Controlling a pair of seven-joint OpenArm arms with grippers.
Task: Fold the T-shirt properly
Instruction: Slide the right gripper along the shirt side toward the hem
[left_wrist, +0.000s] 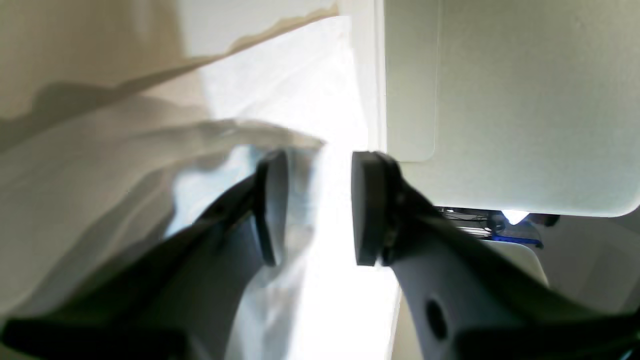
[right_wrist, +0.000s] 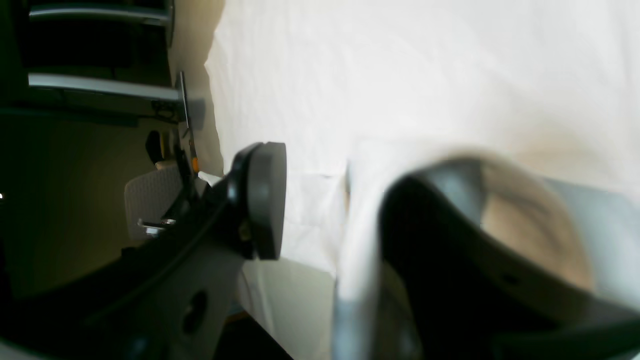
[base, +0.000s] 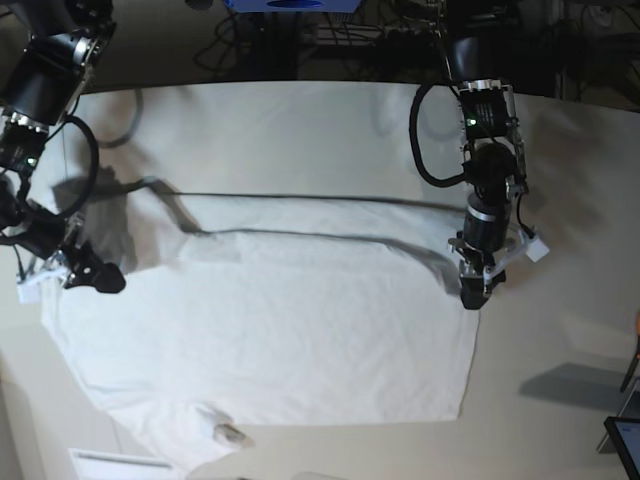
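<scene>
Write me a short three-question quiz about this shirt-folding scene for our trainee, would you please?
1. True or false: the T-shirt lies bunched in a ball.
2. The left gripper is: A) at the T-shirt's edge; B) raised high, well clear of it; C) out of view.
3. How many grippers touch the T-shirt, counting the right gripper?
Key: 1 false, it lies spread on the table; 2 A; 3 two.
</scene>
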